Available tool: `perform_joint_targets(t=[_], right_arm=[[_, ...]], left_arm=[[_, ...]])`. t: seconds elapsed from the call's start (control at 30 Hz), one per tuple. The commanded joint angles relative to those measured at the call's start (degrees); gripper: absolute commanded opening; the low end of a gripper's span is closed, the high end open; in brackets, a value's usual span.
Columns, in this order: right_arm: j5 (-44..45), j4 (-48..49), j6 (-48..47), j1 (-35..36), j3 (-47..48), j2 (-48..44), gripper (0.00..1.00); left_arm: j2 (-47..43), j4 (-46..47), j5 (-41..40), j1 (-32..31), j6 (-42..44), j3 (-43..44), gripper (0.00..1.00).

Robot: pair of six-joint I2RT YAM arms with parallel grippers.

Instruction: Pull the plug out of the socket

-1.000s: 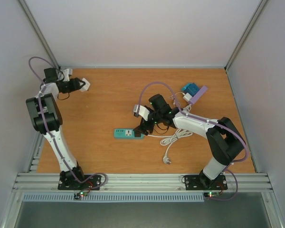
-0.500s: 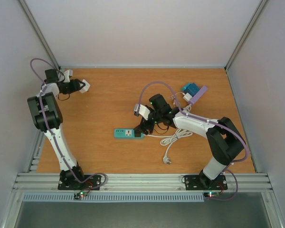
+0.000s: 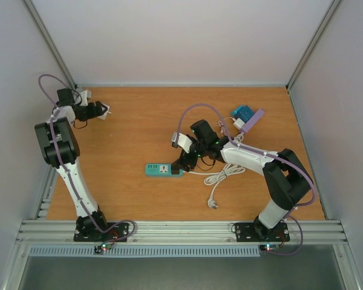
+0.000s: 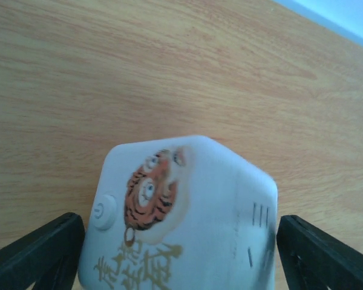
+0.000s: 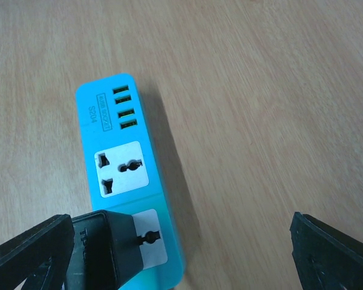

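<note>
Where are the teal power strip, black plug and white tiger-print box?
teal power strip (image 5: 103, 134): right wrist view, USB end.
black plug (image 5: 100, 254): right wrist view, top face.
white tiger-print box (image 4: 187, 223): left wrist view, front face.

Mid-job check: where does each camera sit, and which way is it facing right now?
Top external: above and behind the robot, looking down on the table; left arm and right arm show whole.
Left wrist: on the left gripper, looking down at a white tiger-print box between its open black fingers, wood beyond.
Right wrist: on the right gripper, looking down at the teal power strip and the black plug in it; fingertips at both lower corners.
Shared: top external and right wrist both show the power strip.
</note>
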Motion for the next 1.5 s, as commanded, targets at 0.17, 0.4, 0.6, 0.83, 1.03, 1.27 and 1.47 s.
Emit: perform_joint_targets(t=[0.17, 0.4, 0.6, 0.83, 1.03, 1.27, 1.47], right_arm=[[-0.89, -0.69, -0.33, -0.27, -0.68, -2.96, 0.99], [-2.04, -2.05, -2.06, -0.25, -0.85, -3.64, 0.98], [-3.26, -3.72, -4.99, -0.31, -0.64, -3.40, 0.96], [-5.70, -6.72, -9.76, -0.24, 0.30, -2.41, 0.92], [-8.32, -9.23, -11.87, -0.21, 1.44, -0.74, 0.84], [-8.61, -9.26, -13.51, -0.21, 0.98, 1.07, 0.79], [-9.36, -8.61, -12.67, -0.16, 1.28, 2.39, 0.75]], left_arm=[[-3.19, 0.49, -3.98, 0.81, 1.03, -1.45, 0.97], [-8.62, 0.22, -3.78, 0.93, 5.00, -4.38, 1.00], [-15.99, -0.44, -1.71, 0.93, 12.78, -7.98, 1.00], [-25.50, -5.94, 4.54, 0.21, 25.54, -14.85, 1.00], [-34.16, -13.01, 8.92, -2.92, 39.60, -23.52, 1.00], [-40.11, -21.41, 11.01, -11.09, 51.64, -32.38, 0.99], [-41.56, -23.72, 12.93, -18.24, 56.87, -38.29, 0.88]])
